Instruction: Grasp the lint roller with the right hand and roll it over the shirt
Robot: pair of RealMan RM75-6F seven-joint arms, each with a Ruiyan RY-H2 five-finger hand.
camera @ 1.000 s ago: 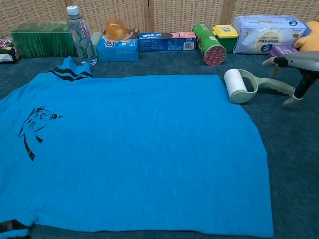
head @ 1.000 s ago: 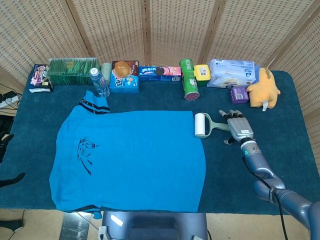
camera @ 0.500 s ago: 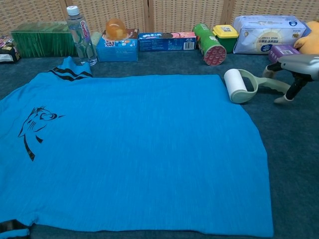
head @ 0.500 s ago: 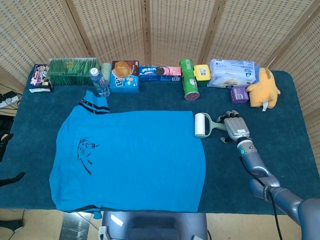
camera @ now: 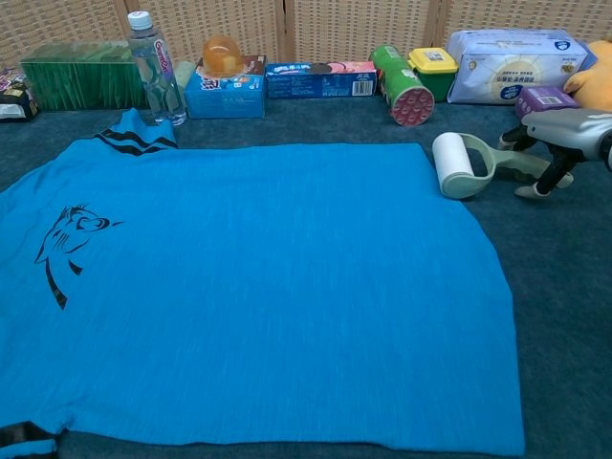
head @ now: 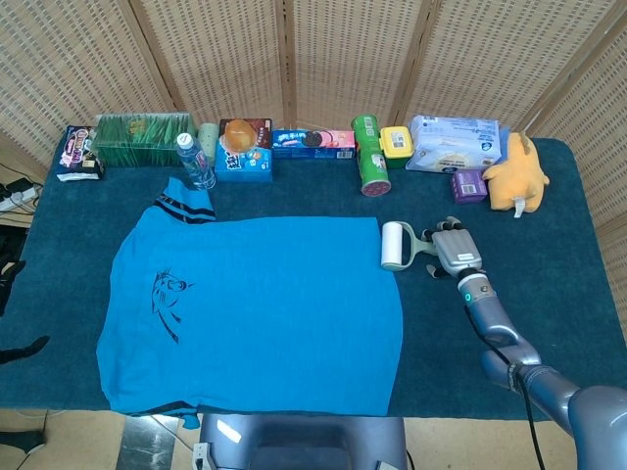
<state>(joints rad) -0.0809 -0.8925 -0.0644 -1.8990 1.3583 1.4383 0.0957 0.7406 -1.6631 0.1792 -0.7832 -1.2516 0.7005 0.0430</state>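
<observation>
A blue shirt (head: 255, 304) (camera: 258, 287) lies spread flat on the dark blue table cloth. The lint roller (head: 395, 245) (camera: 451, 161), a white roll on a pale green handle, lies just off the shirt's far right corner. My right hand (head: 453, 253) (camera: 564, 129) sits over the handle's end, fingers curled down around it on both sides. The roll rests on the cloth at the shirt's edge. The head view shows my left hand's fingers at its left edge.
Along the back edge stand a water bottle (head: 195, 162), snack boxes (head: 313, 142), a green can (head: 369, 164), a wipes pack (head: 454, 143), a purple box (head: 469, 184) and a yellow plush toy (head: 517, 172). Bare cloth (head: 549, 284) lies right of the hand.
My right hand has moved left onto the roller's handle and its fingers have gone from spread to curled around it. The roller has shifted very slightly.
</observation>
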